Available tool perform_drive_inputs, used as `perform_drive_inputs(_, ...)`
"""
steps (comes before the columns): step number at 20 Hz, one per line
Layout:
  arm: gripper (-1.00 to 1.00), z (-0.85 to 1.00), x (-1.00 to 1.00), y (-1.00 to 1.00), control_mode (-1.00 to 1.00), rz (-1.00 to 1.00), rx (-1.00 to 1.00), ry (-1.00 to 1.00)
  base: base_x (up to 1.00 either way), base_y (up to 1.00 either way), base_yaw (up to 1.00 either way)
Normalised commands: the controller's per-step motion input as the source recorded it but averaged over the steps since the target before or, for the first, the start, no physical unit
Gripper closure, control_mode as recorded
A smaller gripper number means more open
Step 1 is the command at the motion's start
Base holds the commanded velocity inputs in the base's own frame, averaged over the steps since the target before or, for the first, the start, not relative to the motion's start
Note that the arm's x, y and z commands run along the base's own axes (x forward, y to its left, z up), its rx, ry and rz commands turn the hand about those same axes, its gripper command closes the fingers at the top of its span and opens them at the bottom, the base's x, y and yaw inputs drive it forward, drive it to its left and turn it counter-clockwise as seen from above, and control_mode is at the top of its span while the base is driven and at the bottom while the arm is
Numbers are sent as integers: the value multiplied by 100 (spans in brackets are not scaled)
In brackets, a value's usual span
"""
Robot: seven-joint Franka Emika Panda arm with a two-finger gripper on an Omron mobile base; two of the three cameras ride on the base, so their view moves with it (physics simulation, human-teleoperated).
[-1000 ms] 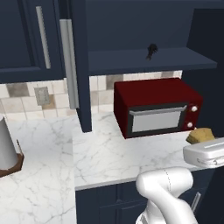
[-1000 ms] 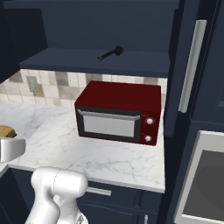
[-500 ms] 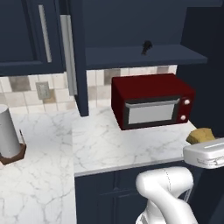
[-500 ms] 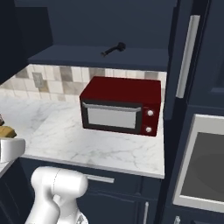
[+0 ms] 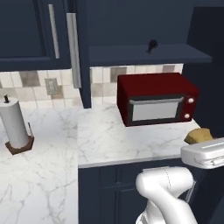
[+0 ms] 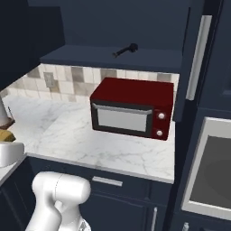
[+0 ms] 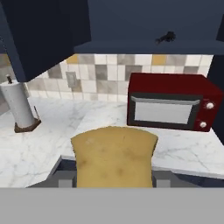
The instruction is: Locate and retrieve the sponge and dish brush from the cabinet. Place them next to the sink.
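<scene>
Pincer is clamped on the sponge, jaws about half apart with the mustard-yellow block wedged between them, filling the lower middle of the hand view (fingertips mostly hidden behind it). In the left base view the sponge peeks out above the white hand at the right edge, in front of the tabletop edge.

Then biggest down: cabinet, dark navy, upper left, doors with long silver bar handles; one door stands swung out edge-on beside the open shelf. Marble tabletop runs below, tiled backsplash behind it. Red microwave sits on the tabletop under the shelf, door closed, two pale knobs on its right side. Paper towel roll stands upright on a brown base, well left of the microwave.

Dish brush lies on the open shelf above the microwave, small and black; in the right base view the dish brush shows handle pointing left, head right.
</scene>
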Motion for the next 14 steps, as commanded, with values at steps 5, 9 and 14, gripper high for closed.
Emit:
perform_drive_inputs(5, 100, 0, 0, 0, 100, 0, 0, 0, -13, 2, 46)
perform_drive_inputs(9, 100, 0, 0, 0, 100, 0, 0, 0, 0, 4, 50)
perform_drive_inputs(14, 100, 0, 0, 0, 100, 0, 0, 0, -1, 9, 50)
